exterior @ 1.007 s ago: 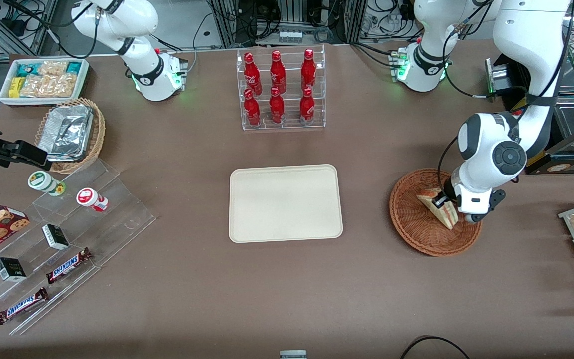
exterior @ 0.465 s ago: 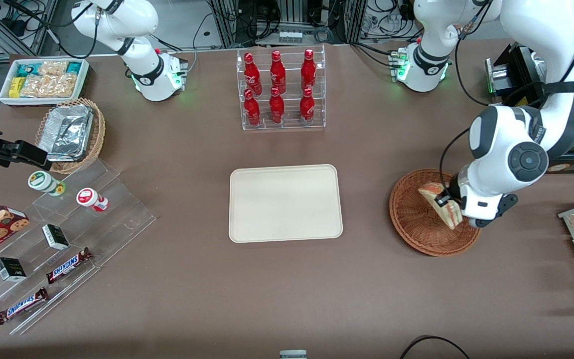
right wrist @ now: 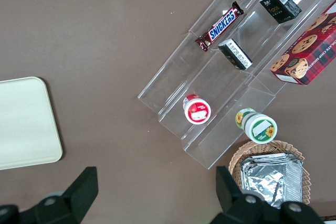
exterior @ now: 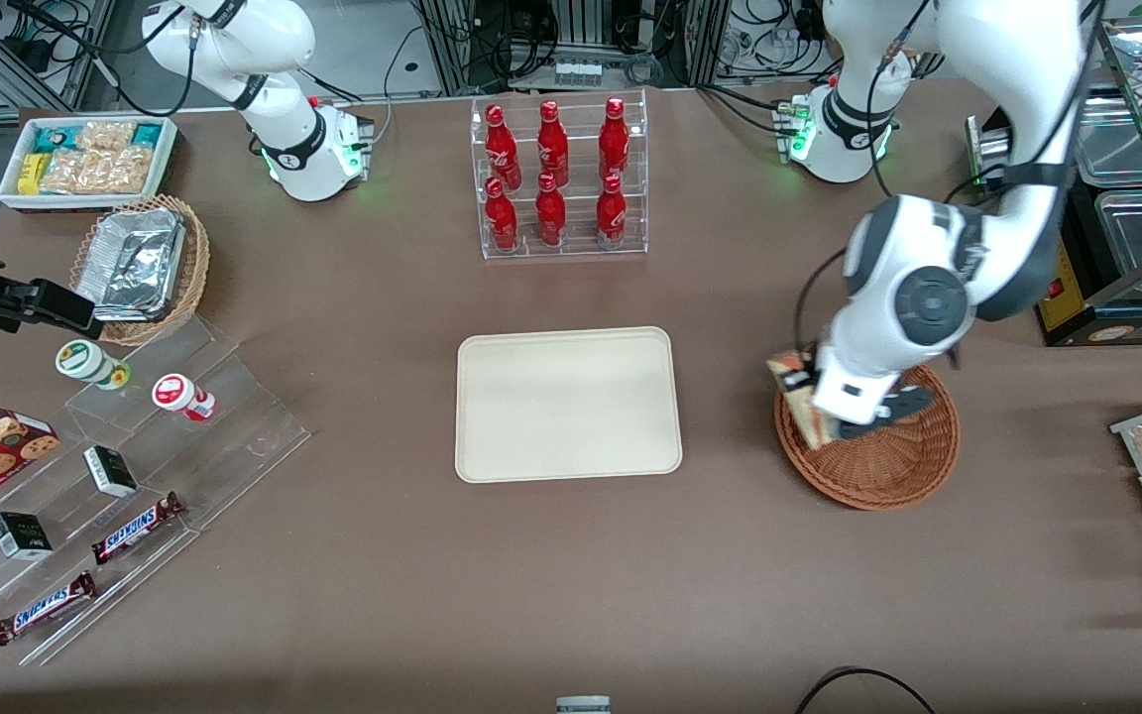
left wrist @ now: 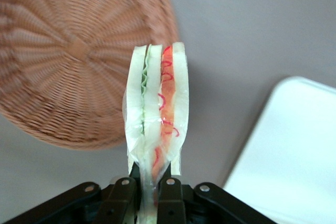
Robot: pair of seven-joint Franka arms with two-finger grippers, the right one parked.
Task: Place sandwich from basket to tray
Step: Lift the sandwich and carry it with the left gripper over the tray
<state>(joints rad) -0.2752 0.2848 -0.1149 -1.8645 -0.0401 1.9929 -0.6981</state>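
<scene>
Near the middle of the brown table [exterior: 571,585], a cream tray [exterior: 568,404], bare. Toward the working arm's end from the tray, a reddish-brown wicker basket [exterior: 878,466]. Above the basket's tray-side rim, the left gripper [exterior: 815,399], fingers [left wrist: 167,195] clamped on the sandwich [left wrist: 156,124]. Sandwich lifted clear of the basket, upright, between basket and tray.

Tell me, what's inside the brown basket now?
Nothing shows inside the basket. The end effector holds the sandwich lifted above its rim, toward the tray. In the front view, the arm covers part of the basket's inside, so that part can't be checked.
</scene>
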